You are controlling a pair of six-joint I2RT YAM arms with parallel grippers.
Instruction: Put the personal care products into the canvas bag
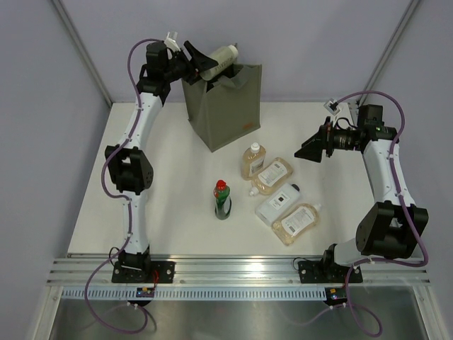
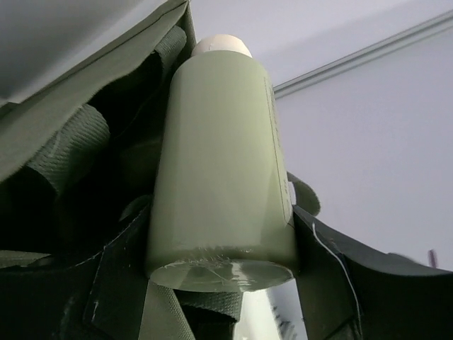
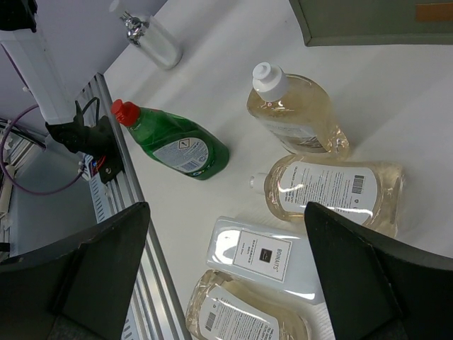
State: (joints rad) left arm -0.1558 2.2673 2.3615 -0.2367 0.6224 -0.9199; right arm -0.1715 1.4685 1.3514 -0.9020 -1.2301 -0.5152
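Note:
My left gripper (image 1: 199, 62) is shut on a pale opaque bottle (image 1: 221, 58) and holds it tilted over the open top of the olive-grey canvas bag (image 1: 225, 108). In the left wrist view the pale bottle (image 2: 219, 163) fills the middle, with the bag's fabric and handles (image 2: 67, 152) around it. On the table stand a dark-green red-capped bottle (image 1: 222, 200) and an upright amber bottle (image 1: 250, 161). Two amber bottles (image 1: 272, 175) (image 1: 297, 222) and a flat white one (image 1: 277, 203) lie flat. My right gripper (image 1: 311, 149) is open and empty, above and right of them (image 3: 226, 276).
The right wrist view shows the green bottle (image 3: 177, 142), the upright amber one (image 3: 294, 113), a lying amber one (image 3: 336, 191), the white one (image 3: 262, 258), and the bag's lower edge (image 3: 368, 18). An aluminium rail (image 1: 241, 269) runs along the table's near edge.

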